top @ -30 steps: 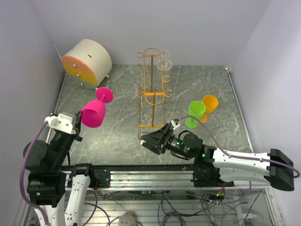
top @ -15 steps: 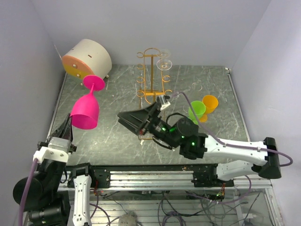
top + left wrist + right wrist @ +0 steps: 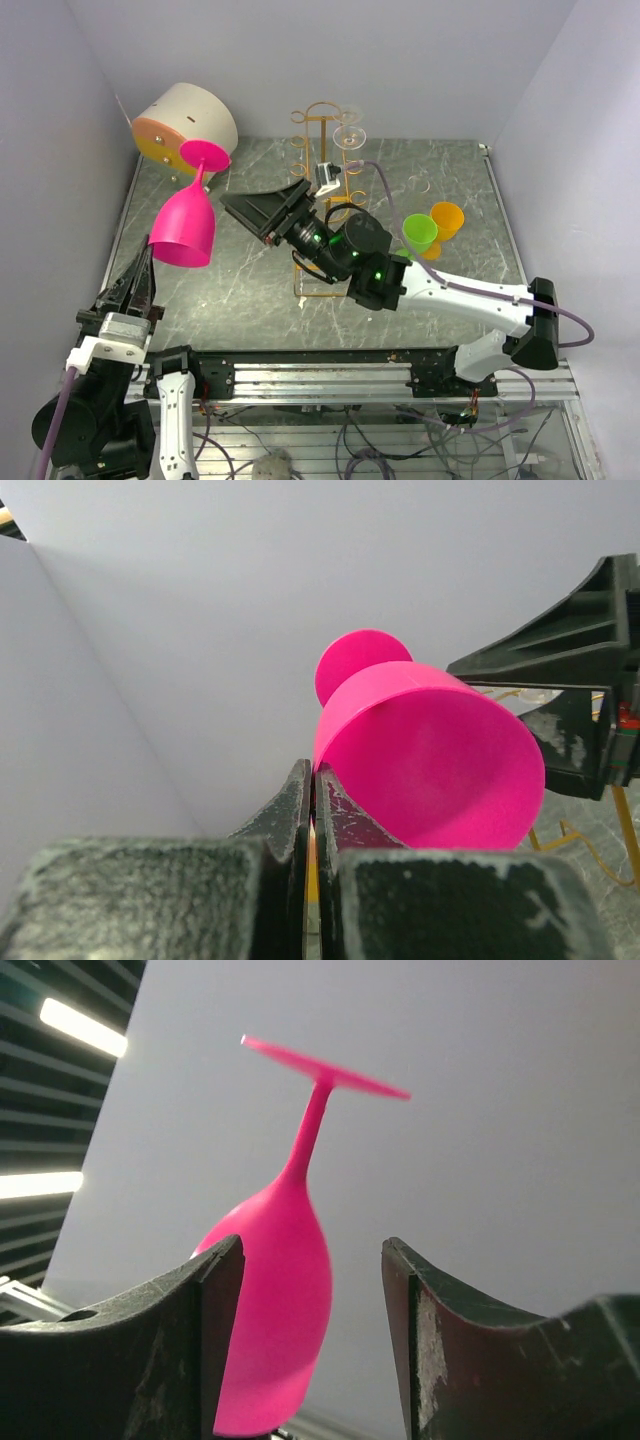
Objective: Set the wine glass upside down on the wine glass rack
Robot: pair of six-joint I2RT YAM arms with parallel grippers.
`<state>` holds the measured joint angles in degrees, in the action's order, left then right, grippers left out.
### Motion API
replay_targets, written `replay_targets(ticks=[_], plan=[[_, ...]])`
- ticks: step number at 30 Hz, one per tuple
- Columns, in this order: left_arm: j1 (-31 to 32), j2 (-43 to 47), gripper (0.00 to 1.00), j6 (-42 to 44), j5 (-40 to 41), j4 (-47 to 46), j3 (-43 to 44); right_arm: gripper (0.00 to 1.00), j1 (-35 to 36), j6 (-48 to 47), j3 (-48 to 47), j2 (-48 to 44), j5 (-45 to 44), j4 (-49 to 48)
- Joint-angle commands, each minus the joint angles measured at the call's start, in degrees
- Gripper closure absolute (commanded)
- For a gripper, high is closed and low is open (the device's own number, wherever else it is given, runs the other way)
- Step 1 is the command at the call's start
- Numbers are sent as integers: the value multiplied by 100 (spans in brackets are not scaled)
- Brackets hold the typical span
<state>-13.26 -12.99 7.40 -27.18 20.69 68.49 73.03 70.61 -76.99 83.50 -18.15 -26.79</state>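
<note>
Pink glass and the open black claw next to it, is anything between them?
No, nothing. In the top view only bare table shows in the gap between the pink glass and the open right gripper.

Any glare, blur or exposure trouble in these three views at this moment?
Top external: even soft light, sharp; the clear glass on the wine glass rack nearly vanishes against the wall. Left wrist: the left gripper is soft, pink wine glass sharp. Right wrist: ceiling light strips blown out, right gripper's fingers dark.
</note>
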Motion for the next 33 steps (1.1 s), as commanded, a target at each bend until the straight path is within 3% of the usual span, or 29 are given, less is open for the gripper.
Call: replay_targets(ticks=[1, 13, 23, 33], plan=[[-81, 82, 93, -266, -185, -741, -195, 44, -399, 334, -194, 264, 375, -584], [-123, 115, 93, -230, -266, -913, -359, 49, -589, 1027, -807, 1127, 1016, -1374], [-122, 144, 93, -83, -205, -960, -483, 51, -590, 1574, -344, 1162, 972, -2362], [-136, 148, 93, -165, -130, -1107, -581, 54, -568, 1738, -685, 1428, 1227, -2416]])
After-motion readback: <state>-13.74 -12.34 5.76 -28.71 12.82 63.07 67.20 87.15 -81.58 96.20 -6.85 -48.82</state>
